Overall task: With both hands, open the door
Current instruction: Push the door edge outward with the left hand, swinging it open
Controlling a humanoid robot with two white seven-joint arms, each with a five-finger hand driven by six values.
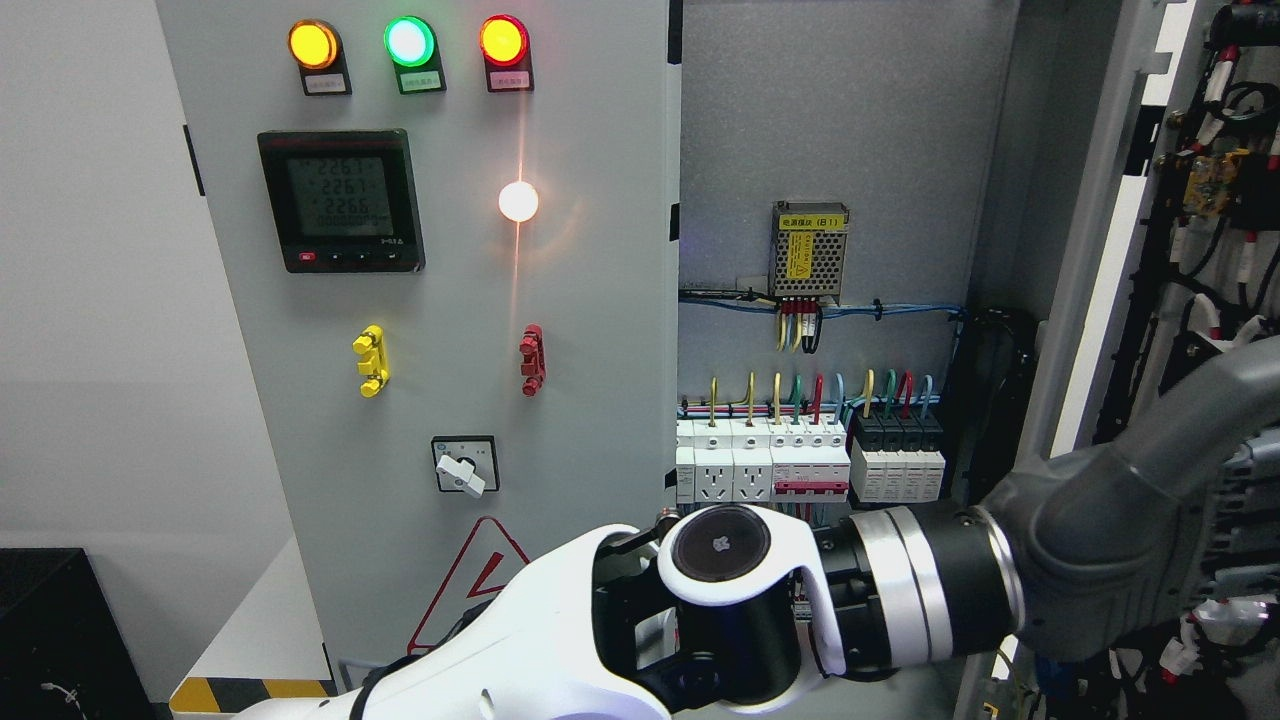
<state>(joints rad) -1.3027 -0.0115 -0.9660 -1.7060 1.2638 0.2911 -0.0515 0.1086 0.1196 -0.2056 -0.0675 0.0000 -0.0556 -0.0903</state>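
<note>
Head view showed a tall grey cabinet with two doors. The left door stood shut, with three round lights, a little screen and a white knob on it. The right door was already swung wide, far off to the right, and the wires and switches inside could be seen.

A grey right arm came in from the right and ran low across the front. It met a white part at the bottom. I could not see any fingers, so I could not tell if a hand was open or closed, or holding anything.

The shut door's free edge ran straight up and down, just above the white part. I think that edge was the place to grab next, and the arm low in the middle was nearest to it.
</note>
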